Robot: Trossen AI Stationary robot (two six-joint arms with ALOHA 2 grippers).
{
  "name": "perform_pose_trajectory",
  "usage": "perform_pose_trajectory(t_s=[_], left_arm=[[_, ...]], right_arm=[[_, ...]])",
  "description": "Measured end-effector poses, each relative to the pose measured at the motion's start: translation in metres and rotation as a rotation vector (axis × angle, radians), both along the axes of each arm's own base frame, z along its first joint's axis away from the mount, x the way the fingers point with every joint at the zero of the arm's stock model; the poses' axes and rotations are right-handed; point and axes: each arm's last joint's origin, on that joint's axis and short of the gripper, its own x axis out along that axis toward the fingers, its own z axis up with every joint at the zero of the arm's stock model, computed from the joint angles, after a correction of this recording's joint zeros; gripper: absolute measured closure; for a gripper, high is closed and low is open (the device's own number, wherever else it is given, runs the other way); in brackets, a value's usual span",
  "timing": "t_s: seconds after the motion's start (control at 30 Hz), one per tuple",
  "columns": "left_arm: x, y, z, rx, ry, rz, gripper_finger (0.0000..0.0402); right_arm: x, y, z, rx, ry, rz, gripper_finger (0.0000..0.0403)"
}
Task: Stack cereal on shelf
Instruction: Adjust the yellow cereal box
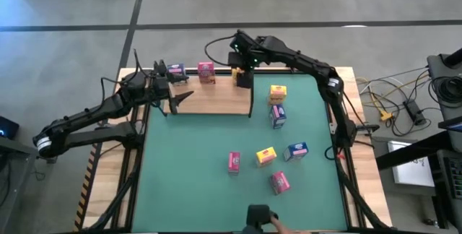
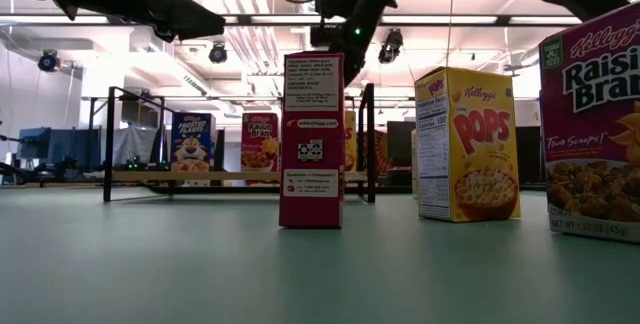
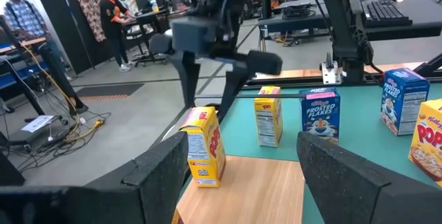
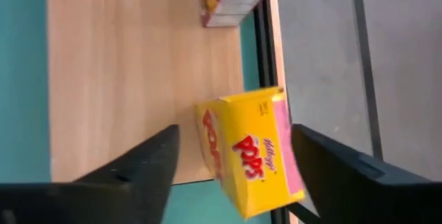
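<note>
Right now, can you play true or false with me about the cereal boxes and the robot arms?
1. Three boxes stand on the shelf. True: a blue one, a pink one and a yellow Pops box.
2. The right gripper squeezes the yellow Pops box. False: its fingers are spread apart on either side of the box, which stands on the wood.
3. Six boxes are on the green mat. True: two yellow, two blue and two pink.
4. The left gripper holds a blue box. False: it is open and empty, over the shelf's left end.
5. A blue box is stacked on top of a pink one. False: no box sits on another.
</note>
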Motion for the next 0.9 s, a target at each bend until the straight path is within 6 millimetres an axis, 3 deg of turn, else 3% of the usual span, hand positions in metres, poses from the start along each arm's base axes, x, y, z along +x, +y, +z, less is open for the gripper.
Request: perform_pose_trajectory(t_s=[0.13, 0.27, 0.6, 0.9], left_arm=[[0.000, 0.000, -0.001, 0.003, 0.008, -0.001, 0.0147], [0.000, 0.000, -0.001, 0.004, 0.014, -0.001, 0.0147], [0.000, 0.000, -0.001, 0.007, 0.017, -0.002, 0.0147], [0.000, 0.000, -0.002, 0.006, 0.018, -0.001, 0.0147]], right_arm=[[-0.006, -0.012, -0.002, 0.003, 0.005, -0.020, 0.0092], [-0.011, -0.024, -0.007, 0.050, -0.013, -0.018, 0.0071], [-0.007, -0.045, -0.039, 0.133, 0.017, -0.003, 0.0076], [-0.004, -0.048, -0.044, 0.160, 0.001, -0.056, 0.0076]])
